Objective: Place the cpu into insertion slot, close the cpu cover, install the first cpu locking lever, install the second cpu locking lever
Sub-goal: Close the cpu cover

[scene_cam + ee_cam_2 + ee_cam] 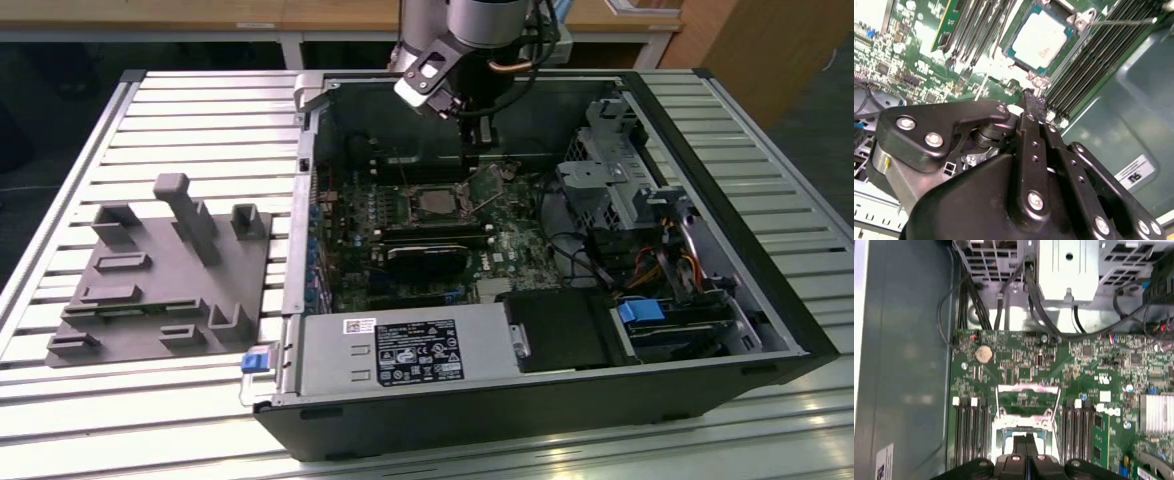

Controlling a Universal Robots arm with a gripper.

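Hand (1031, 100) of black bolted metal, clenched shut, hangs near the flat, silvery square cpu (1041, 39).

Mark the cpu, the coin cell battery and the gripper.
cpu (1041, 39): second wrist view, middle of its metal face.
coin cell battery (983, 353): first wrist view, centre of the disc.
gripper (1031, 98): second wrist view, at its fingertips.

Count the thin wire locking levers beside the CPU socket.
2. In the first wrist view, one lever runs along one side of the cpu cover, the other lever along its opposite side.
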